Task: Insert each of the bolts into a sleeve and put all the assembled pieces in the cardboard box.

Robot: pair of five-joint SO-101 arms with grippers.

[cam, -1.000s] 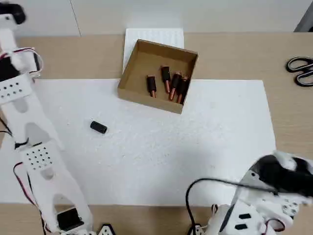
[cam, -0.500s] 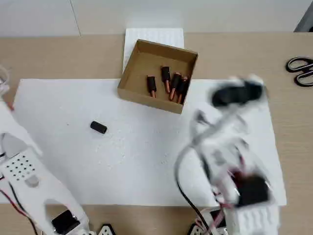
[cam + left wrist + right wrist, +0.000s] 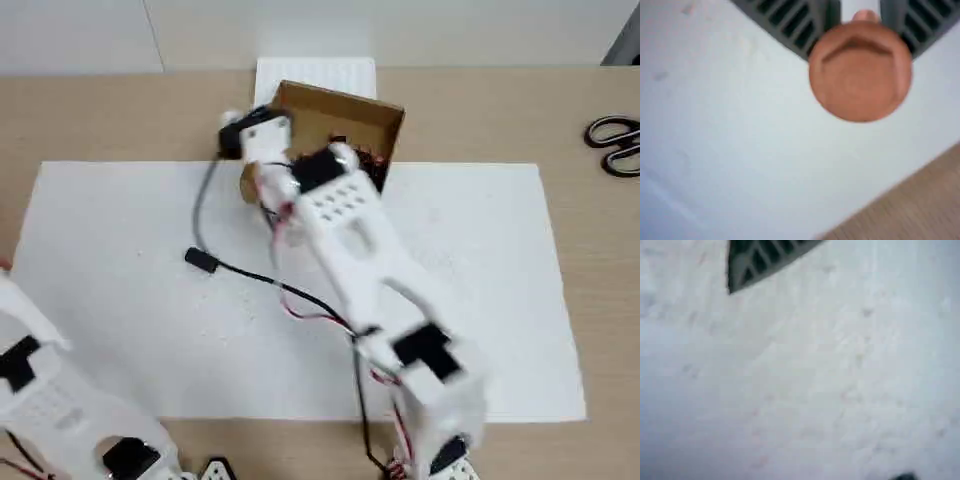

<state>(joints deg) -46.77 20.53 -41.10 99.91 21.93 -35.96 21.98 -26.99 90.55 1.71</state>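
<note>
My left arm (image 3: 60, 400) sits at the 7 o'clock corner of the light wooden worktop (image 3: 120, 110), over the near left edge of the large white sheet (image 3: 480, 280) that covers most of it. My left gripper (image 3: 860, 30) is clamped on a copper-coloured bolt (image 3: 860, 75). In the left wrist view the bolt's round end faces the camera, pinched between the two dark ribbed fingers (image 3: 790, 20). It is above the white sheet, with a strip of bare worktop close by.

Further right, a short black cylindrical sleeve (image 3: 202, 260) lies on its side on the sheet, at about 9 o'clock from the sheet's middle and away from the box. A thin black cable (image 3: 240, 272) from my right arm crosses the sheet and passes right by the sleeve.

My right gripper (image 3: 245, 140) hangs at 11 o'clock, at the near left corner of the open brown cardboard box (image 3: 355, 110). I cannot tell whether it is open or closed. Its wrist view looks down on the white sheet.

The box stands at 12 o'clock across the sheet's far edge, with a white pad (image 3: 315, 72) just behind it. Dark and copper assembled pieces (image 3: 376, 160) lie inside, mostly hidden behind my right arm (image 3: 360, 240). That arm stretches from 5 o'clock diagonally across the sheet to the box.

At 2 o'clock, on bare worktop well apart from the rest, lies a pair of black-handled scissors (image 3: 612, 142).
</note>
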